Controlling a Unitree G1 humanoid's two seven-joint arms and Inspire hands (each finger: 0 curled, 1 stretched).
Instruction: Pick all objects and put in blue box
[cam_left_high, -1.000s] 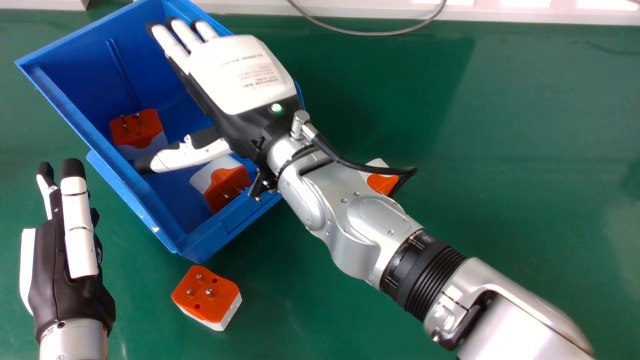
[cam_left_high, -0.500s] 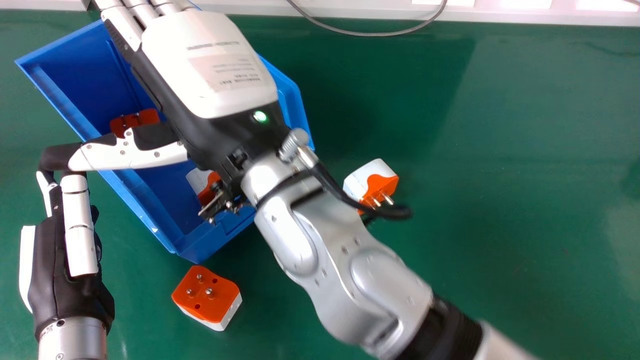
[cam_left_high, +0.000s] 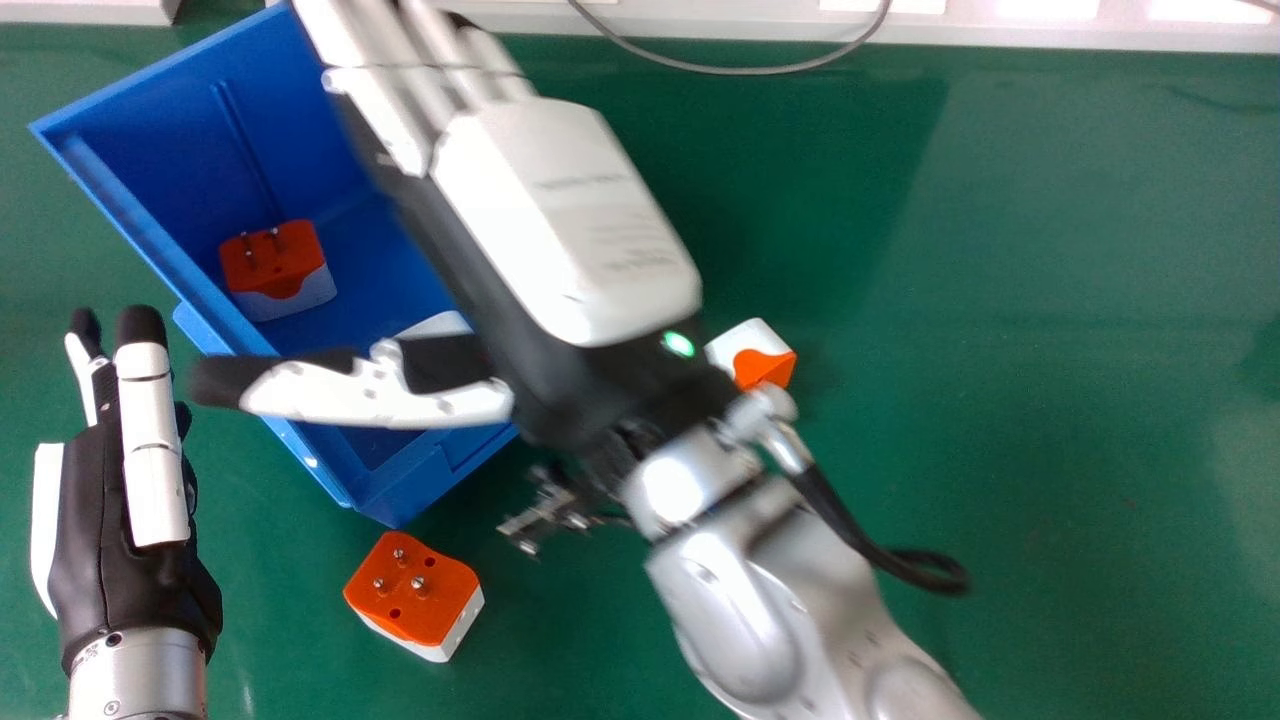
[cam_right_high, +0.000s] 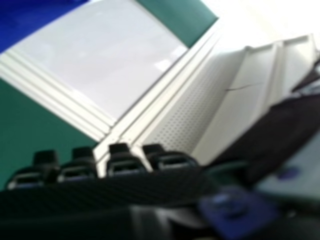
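Note:
In the head view my right hand (cam_left_high: 560, 220) hangs open over the right side of the blue box (cam_left_high: 405, 490), its thumb stretched across the box's near part. One orange-and-white adapter (cam_left_high: 275, 265) lies inside at the left. Another in the box, its white part (cam_left_high: 437, 325) showing, is mostly hidden under the thumb. On the table, one adapter (cam_left_high: 415, 595) rests below the box, prongs up; another (cam_left_high: 755, 355) sits to the right, partly behind my right wrist. My left hand (cam_left_high: 125, 500) is open at the left. My right hand's fingertips (cam_right_high: 120, 162) line the right hand view.
The green table (cam_left_high: 1000, 400) stretches to the right. A grey cable (cam_left_high: 780, 68) curves along its far edge by a white ledge (cam_left_high: 1050, 22). In the right hand view, white panels and rails (cam_right_high: 110, 55) stand beyond the fingertips.
My right hand first swung left, then came back right and nearer, uncovering the left adapter in the box. The arm now partly covers the right-hand table adapter again. My left hand has shifted slightly.

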